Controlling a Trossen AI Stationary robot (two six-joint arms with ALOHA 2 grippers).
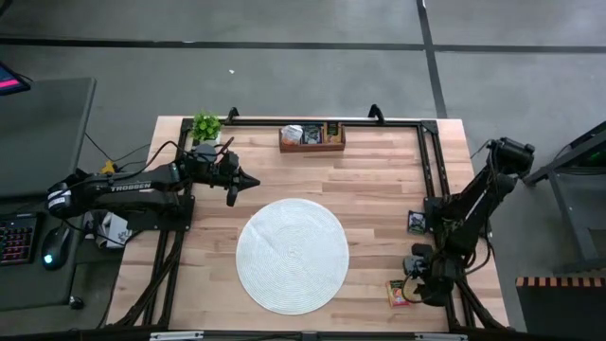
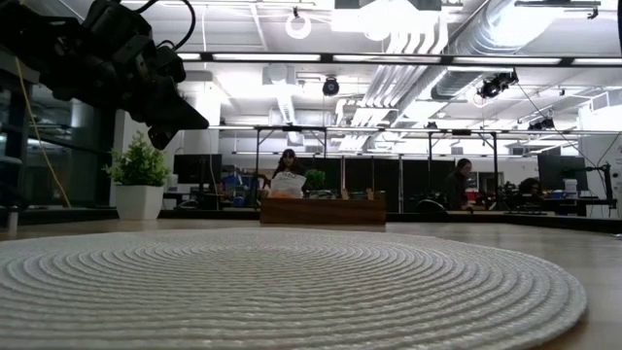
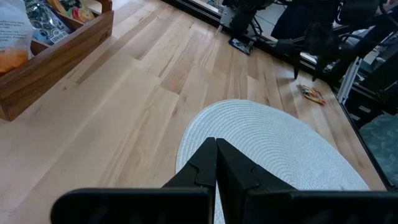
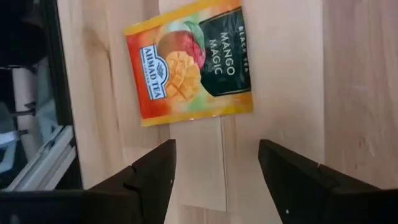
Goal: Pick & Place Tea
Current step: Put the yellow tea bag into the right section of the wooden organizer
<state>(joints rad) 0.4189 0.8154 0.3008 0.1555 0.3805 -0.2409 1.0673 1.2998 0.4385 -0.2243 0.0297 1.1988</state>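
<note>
**Hovering over a mango tea sachet at the surface's right edge**

Hanging low near the front right corner of the wooden surface point(image 1: 379, 189), the right gripper point(image 4: 216, 163) has its two dark fingers point(image 4: 152, 174) spread wide, with nothing between them. Just beyond the fingertips a red-orange and yellow tea sachet point(image 4: 189, 59) lies flat on the wood, slightly tilted, printed with a mango picture and a dark green panel; it touches neither finger. In the high view the same sachet point(image 1: 398, 293) sits close to the right edge, just beside the gripper.

A black sachet point(image 1: 416, 222) lies farther back along that right edge, against the dark frame rail. More sachets stand in the brown wooden tray point(image 1: 311, 136) at the middle of the back edge.

The left gripper point(image 1: 248, 182) hangs above the surface near the back left, its fingers point(image 3: 199, 171) pressed together and empty, pointing toward the round white woven mat point(image 1: 292, 255), which lies in the front half, around the middle. A small potted plant point(image 1: 206, 126) stands at the back left corner.
</note>
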